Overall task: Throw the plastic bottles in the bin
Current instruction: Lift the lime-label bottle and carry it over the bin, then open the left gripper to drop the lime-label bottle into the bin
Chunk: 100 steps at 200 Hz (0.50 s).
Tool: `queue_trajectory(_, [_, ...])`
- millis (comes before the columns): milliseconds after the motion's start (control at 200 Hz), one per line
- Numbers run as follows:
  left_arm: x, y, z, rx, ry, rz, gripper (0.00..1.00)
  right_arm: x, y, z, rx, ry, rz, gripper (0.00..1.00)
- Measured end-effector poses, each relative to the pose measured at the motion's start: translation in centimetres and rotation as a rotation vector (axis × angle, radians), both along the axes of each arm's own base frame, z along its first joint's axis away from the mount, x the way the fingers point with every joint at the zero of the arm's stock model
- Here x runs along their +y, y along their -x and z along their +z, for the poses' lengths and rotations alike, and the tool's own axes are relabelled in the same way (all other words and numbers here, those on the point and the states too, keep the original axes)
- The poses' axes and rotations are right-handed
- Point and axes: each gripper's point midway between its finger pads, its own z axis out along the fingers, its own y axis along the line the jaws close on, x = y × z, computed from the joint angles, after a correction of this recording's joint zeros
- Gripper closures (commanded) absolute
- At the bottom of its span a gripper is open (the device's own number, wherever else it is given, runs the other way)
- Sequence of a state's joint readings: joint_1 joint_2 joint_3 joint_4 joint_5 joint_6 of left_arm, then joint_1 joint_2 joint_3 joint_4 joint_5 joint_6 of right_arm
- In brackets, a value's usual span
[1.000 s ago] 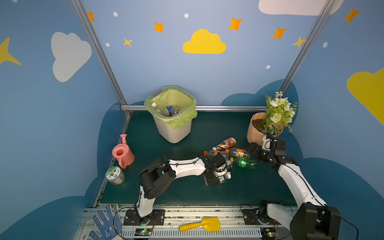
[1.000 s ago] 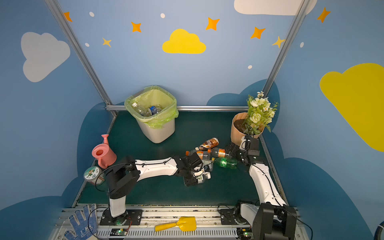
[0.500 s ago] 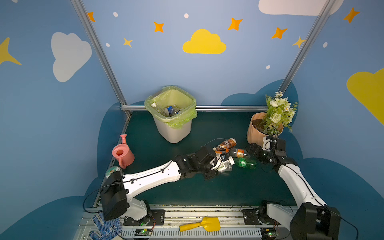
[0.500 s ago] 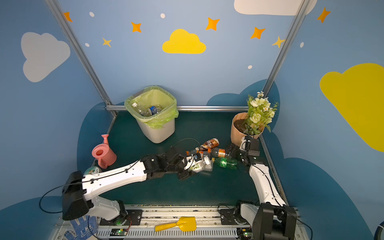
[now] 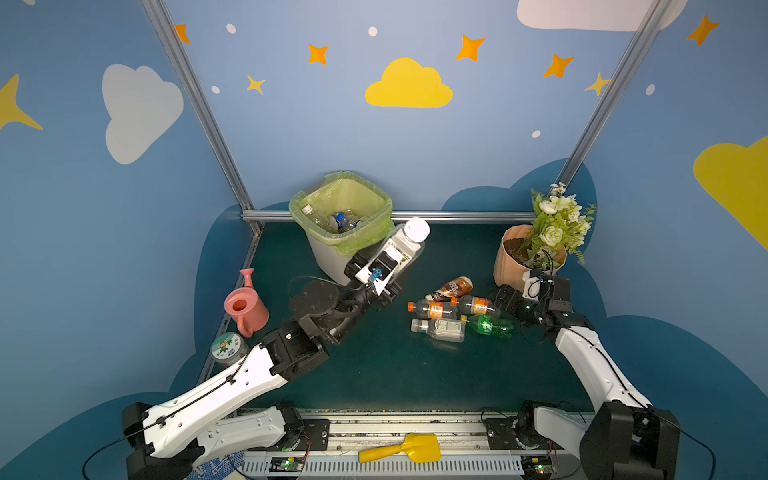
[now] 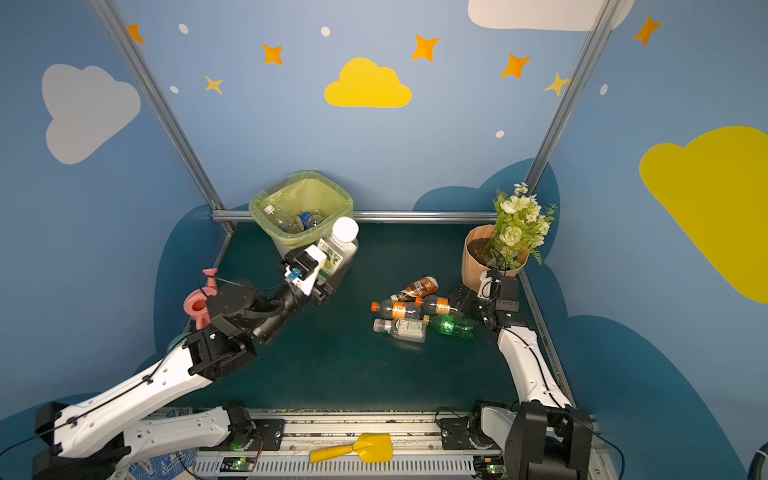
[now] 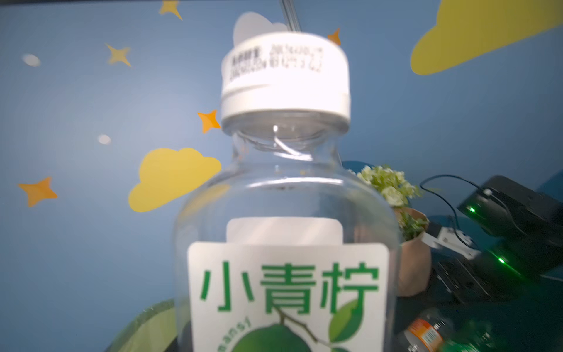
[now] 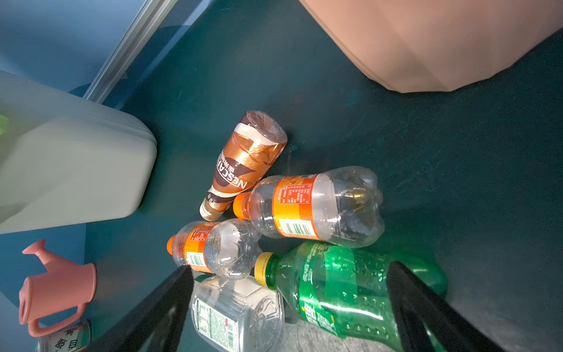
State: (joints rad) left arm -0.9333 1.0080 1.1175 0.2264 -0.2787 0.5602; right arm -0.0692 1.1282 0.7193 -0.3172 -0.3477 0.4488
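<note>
A white-capped bottle [image 5: 411,237] is gripped by the left gripper [image 5: 392,259] beside the bin [image 5: 322,259], where several bottles [image 5: 338,220] are seen. The right gripper [image 8: 291,268] is spread open near 5 lying bottles [image 5: 440,309].

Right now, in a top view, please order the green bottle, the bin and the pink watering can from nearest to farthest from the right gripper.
1. Green bottle, lying just beside the right gripper.
2. Bin, at the back, left of centre.
3. Pink watering can, at the far left.
</note>
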Motion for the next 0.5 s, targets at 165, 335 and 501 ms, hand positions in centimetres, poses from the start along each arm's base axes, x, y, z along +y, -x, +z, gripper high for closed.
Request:
queue_trajectory(165, [6.1, -6.0, 4.1, -0.052, 0.119, 0.202, 0.52, 0.0, 0.0, 0.0, -0.001, -0.001, 0.001, 0.03])
queue_trajectory(335, [11.4, -15.1, 4.0, 0.064, 0.234, 0.344, 0.44, 0.0, 0.0, 0.3, -0.009, 0.0, 0.001, 0.03])
queue_trajectory(501, [13.0, -23.1, -1.6, 0.313, 0.275, 0.395, 0.03, 0.0, 0.1, 0.7, -0.023, 0.002, 0.001, 0.03])
